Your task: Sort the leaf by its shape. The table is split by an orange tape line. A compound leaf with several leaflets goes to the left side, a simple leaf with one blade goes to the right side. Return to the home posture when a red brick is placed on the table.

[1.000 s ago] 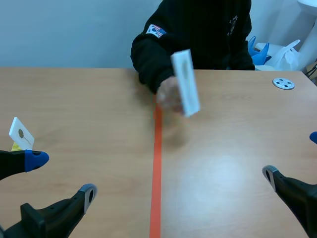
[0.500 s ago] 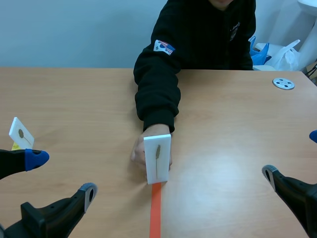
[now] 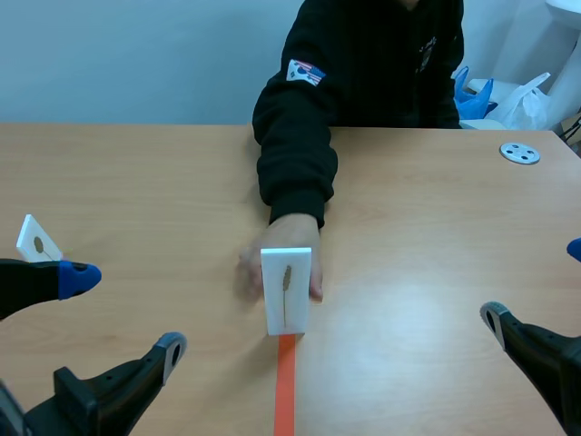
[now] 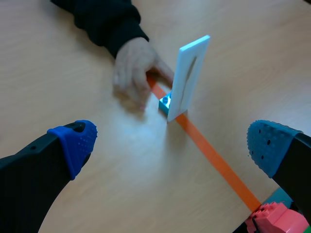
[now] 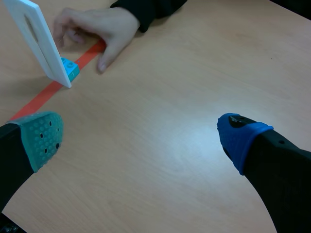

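A white card (image 3: 286,300) bearing a slim brownish leaf stands upright on the orange tape line (image 3: 285,391), mounted on a small blue brick (image 4: 165,103). The leaf's shape is too small to tell. A person's hand (image 3: 290,241) rests right behind the card, touching it. In the left wrist view the card (image 4: 189,77) stands ahead of my open left gripper (image 4: 172,145). In the right wrist view the card (image 5: 36,39) is ahead and off to one side of my open right gripper (image 5: 141,138). Both grippers (image 3: 123,313) (image 3: 536,286) hold nothing, low near the table's front edge.
Another white leaf card (image 3: 34,241) stands at the far left, behind my left gripper's finger. A grey disc (image 3: 519,153) lies at the back right. The person's black sleeve (image 3: 295,154) reaches across the table's middle. A pink-red block (image 4: 274,221) shows under my left gripper's finger.
The person's hand carried the card from mid-air over the far middle down onto the tape line and keeps hold of it. My left gripper shifted slightly rightward.
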Available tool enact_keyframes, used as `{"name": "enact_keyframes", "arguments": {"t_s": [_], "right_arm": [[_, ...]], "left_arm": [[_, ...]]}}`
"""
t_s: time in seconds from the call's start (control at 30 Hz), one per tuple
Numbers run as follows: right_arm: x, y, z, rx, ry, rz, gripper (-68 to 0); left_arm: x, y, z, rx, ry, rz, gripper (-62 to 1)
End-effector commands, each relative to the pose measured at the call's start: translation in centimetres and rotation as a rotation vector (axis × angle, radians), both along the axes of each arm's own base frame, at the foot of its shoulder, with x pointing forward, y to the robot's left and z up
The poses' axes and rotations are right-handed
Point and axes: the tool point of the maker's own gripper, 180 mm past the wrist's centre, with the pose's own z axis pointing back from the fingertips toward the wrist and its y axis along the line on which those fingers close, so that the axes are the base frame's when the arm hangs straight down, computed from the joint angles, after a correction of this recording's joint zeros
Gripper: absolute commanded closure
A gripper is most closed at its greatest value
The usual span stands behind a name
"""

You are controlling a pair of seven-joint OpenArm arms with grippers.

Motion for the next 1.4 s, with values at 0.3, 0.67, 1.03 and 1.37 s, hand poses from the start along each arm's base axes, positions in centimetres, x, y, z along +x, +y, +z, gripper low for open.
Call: {"name": "enact_keyframes", "arguments": {"t_s": [0.3, 0.67, 1.03, 1.37], "right_arm": [[0.5, 0.3, 1.1, 0.014, -0.041, 0.003, -67.9], [0.6, 0.2, 1.1, 0.013, -0.043, -0.001, -67.9], [0.7, 0.1, 1.2, 0.012, -0.048, -0.006, -67.9], [0.7, 0.1, 1.2, 0.014, -0.048, -0.010, -67.9]], "left_arm": [[2.4, -1.7, -4.5, -0.055, -0.003, -0.055, -62.3], [6.1, -5.7, -9.1, -0.049, -0.033, -0.137, -62.3], [8.0, -10.6, -11.0, -0.093, -0.045, -0.213, -62.3], [9.4, -11.4, -10.7, -0.086, -0.083, -0.205, -62.3]]}}
